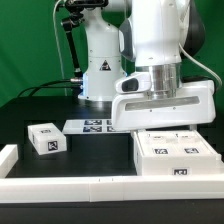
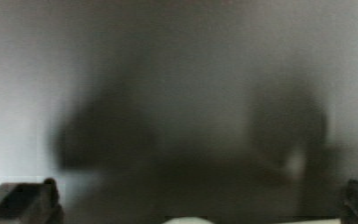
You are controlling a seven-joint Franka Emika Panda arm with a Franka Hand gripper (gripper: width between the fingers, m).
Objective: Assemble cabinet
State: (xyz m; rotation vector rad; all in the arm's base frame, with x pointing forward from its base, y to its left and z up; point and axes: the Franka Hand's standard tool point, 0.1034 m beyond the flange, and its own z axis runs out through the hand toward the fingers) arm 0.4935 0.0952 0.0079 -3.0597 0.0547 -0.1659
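White rail (image 1: 100,184) lines the counter's front edge as the claw (image 2: 190,198), fingers spread wide and empty, hangs over the large cabinet box (image 1: 176,158) near the front-right corner, seemingly lining up a grasp, while a smaller block (image 1: 45,140) sits toward the left edge.

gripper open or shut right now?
Open. In the wrist view the gripper has its fingers at opposite edges of the picture, with a wide gap between them. What lies below is blurred.
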